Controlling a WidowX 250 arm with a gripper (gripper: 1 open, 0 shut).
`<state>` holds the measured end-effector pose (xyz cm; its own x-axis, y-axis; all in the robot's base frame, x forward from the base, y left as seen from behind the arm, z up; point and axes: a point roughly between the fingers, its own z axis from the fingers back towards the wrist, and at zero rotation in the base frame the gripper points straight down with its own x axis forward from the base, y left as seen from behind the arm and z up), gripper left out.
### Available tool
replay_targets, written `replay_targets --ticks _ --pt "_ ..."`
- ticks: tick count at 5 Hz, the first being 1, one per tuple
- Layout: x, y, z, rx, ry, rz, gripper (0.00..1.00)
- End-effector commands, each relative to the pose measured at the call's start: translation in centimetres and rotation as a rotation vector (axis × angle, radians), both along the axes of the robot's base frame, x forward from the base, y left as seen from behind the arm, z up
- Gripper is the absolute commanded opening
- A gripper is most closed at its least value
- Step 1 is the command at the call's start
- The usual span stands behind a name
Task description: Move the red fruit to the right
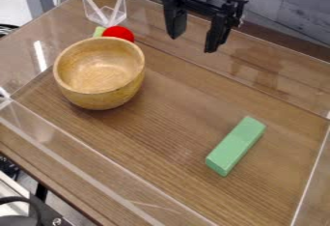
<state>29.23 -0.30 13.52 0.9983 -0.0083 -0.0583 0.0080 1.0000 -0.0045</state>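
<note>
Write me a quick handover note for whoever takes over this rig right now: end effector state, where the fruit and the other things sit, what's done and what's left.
End effector: open, empty, pointing down, hanging above the table to the right of the fruit.
Small round red toy fruit: at the far left of the wooden table, just behind the round wooden bowl, which hides part of it.
Green rectangular block: near right, lying flat, well clear of the rest.
Done: nothing that shows; the fruit is not gripped.
Left: grasp the fruit, carry it right, set it down.
</note>
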Motion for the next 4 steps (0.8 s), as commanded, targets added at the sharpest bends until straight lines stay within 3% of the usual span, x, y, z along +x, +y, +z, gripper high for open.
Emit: replay_targets --ticks 1,2,3,4 --pt "0.1 1.0 -0.4 -0.001 0.01 0.02 1.0" --pt "0.4 3.1 -0.4 -0.003 0.001 0.058 1.0" --pt "0.8 6.8 -0.3 -0.003 -0.02 0.119 1.0" --pt "1.5 10.4 -0.6 -0.002 -0.044 0.132 1.0"
